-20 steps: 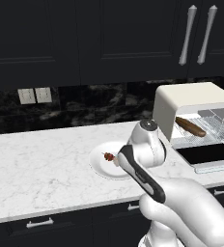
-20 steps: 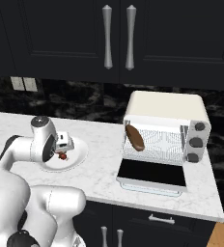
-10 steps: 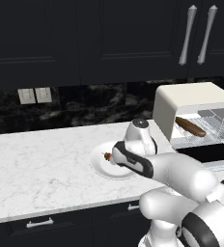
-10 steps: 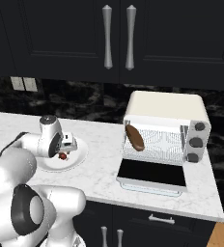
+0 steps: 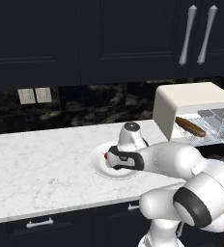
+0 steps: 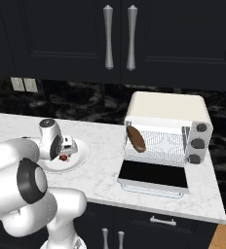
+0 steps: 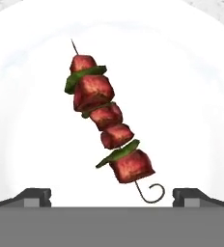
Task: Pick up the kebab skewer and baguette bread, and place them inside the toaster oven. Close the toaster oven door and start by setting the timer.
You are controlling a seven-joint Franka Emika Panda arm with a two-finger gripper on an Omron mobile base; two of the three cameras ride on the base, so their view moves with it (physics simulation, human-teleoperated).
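Skewer [image 7: 106,123] lies flat on the white plate [image 7: 191,96], straight ahead of my gripper [image 7: 112,197] in the hand view and centred between the two tips. Its long axis runs from the pointed end at upper left to the hooked end at lower right, so it sits at a slant to the line between the fingertips [image 7: 34,195], not square across it. My guess: a small wrist roll before descending would let the jaws close across the stick, not along it. Jaws are spread wide, nothing in them.

From the right base view the gripper [image 6: 66,146] hangs just over the plate [image 6: 78,158] on the counter [image 6: 105,180], left of the oven [image 6: 166,129]. Baguette [image 6: 136,138] already rests on the rack inside, door [image 6: 154,176] dropped open and flat.

No brands, labels or readable writing anywhere; the oven's knobs [image 6: 198,144] are plain.
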